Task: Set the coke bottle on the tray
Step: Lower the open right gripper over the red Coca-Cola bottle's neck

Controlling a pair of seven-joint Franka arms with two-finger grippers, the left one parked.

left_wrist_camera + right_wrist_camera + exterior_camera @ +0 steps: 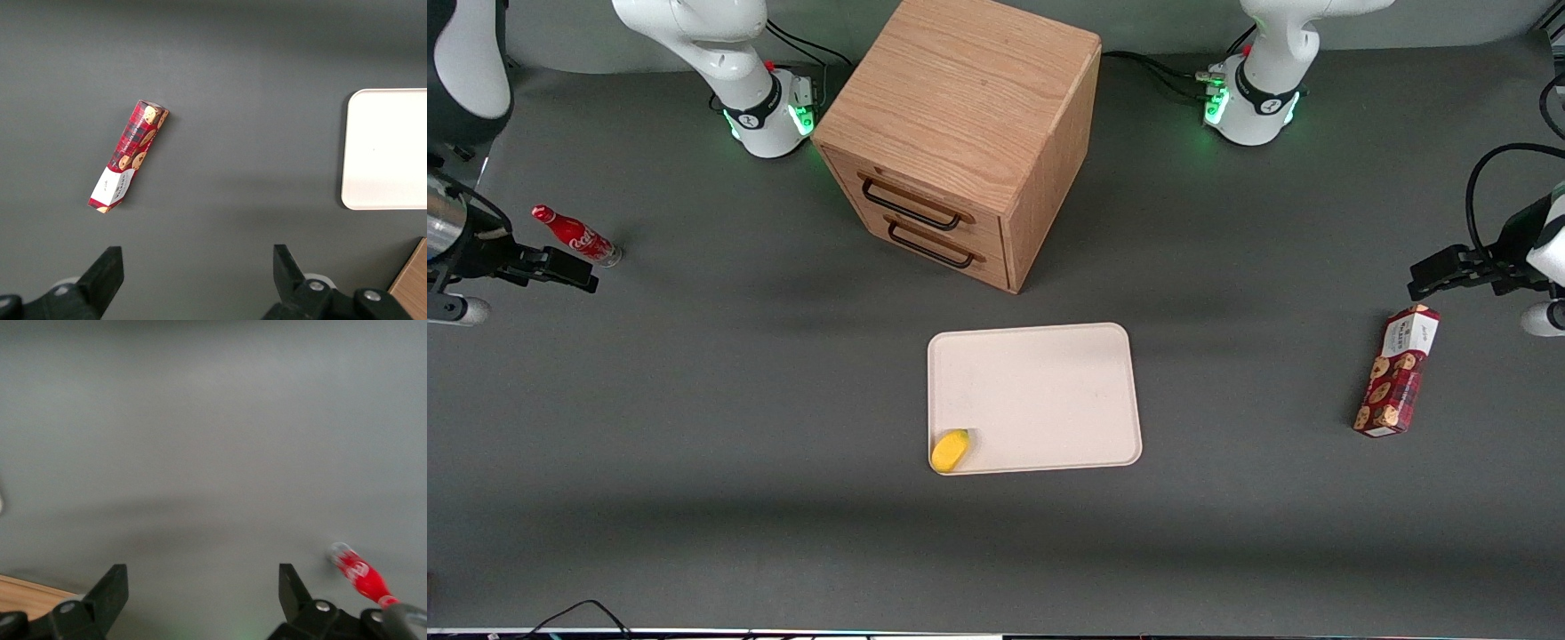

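Note:
The coke bottle [574, 236] is a small slim red bottle with a red cap and white script. It lies on the dark table toward the working arm's end. It also shows in the right wrist view [360, 573]. My gripper [569, 271] hovers just nearer the front camera than the bottle. It is open and empty, its fingers [113, 590] spread wide, with the bottle outside them. The cream-white tray [1049, 356] lies flat at mid-table, and its edge shows in the left wrist view [387, 150].
A wooden drawer cabinet [960, 133] stands farther from the camera than the tray. A small yellow object [950, 450] sits on the tray's near corner. A red-and-white cookie box [1398, 371] lies toward the parked arm's end and shows in the left wrist view [130, 155].

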